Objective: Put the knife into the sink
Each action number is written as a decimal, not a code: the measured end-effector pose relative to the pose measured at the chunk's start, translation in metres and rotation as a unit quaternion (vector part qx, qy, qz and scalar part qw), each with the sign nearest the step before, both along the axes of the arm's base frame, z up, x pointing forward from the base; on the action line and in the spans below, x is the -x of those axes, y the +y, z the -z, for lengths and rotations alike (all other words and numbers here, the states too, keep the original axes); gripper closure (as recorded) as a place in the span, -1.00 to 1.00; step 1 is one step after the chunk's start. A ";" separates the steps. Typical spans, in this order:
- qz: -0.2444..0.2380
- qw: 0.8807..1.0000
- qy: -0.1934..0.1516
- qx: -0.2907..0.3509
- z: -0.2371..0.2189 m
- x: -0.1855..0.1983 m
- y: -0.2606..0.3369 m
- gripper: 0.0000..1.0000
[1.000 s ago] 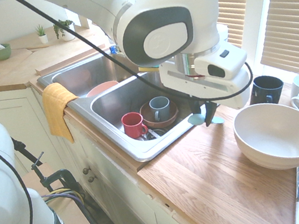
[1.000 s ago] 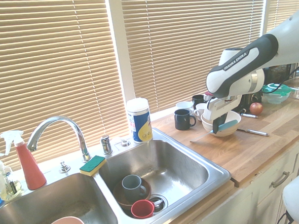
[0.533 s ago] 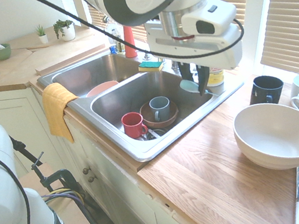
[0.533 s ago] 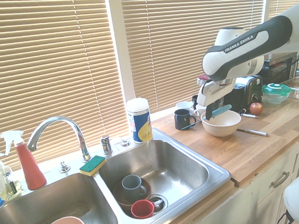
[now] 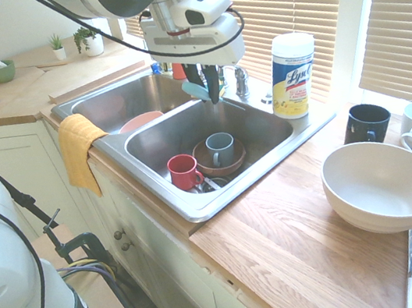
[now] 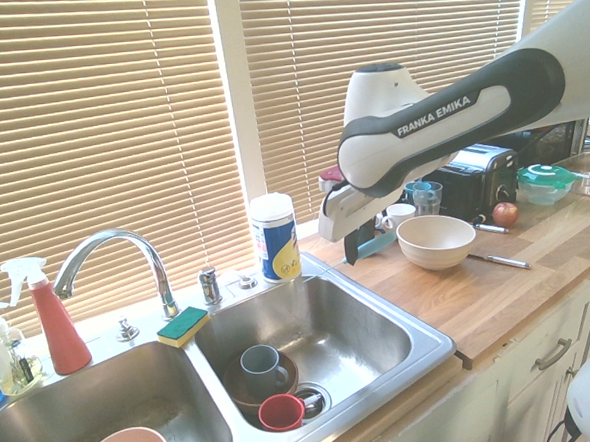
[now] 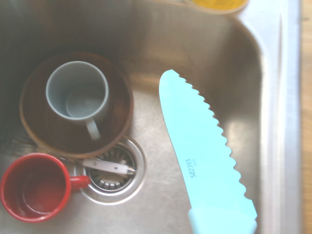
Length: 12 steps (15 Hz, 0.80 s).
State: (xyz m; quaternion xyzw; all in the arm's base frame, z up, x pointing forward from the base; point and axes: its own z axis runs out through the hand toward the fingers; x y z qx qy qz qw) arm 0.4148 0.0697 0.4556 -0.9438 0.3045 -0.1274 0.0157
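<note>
Kitchen counter by a window with closed blinds, wooden worktop (image 5: 300, 241) to one side of the sink (image 5: 198, 203). Gripper (image 5: 207, 90) hangs over the basin nearer the worktop, jaws pinched on the knife (image 5: 195, 90) at its handle end, so the turquoise blade sticks out sideways, roughly level, well above the basin floor. Second exterior view shows the same: knife (image 6: 377, 243) in the gripper (image 6: 360, 247), above the basin's counter-side edge.

Wrist view looks straight down: knife (image 7: 202, 161) blade over bare steel, between the drain (image 7: 109, 170) and the basin wall. Grey mug (image 7: 78, 95) sits in a brown bowl (image 7: 73, 141), red mug (image 7: 31, 187) just beside it, both clear of the blade's line. Likely why the arm parks here: free floor below, nothing to hit on release.

Versus a second ago: knife was low over the worktop beside the white bowl (image 5: 381, 184), near the sink's corner. Half a second ago it was raised but still over the worktop. Now it's fully over the basin and the arm no longer hides the canister. Dishes in the sink, yellow cloth (image 5: 79, 151), grey-bladed knife (image 5: 411, 266) unchanged.

Judgement: carry is nearly done. What's left is to lower a bit and open.
</note>
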 end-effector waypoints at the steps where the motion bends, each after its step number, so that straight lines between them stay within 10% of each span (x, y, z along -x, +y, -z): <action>1: 0.006 1.000 0.003 -0.002 0.015 -0.004 0.009 1.00; 12: 0.058 0.997 0.056 0.003 0.165 -0.057 0.049 1.00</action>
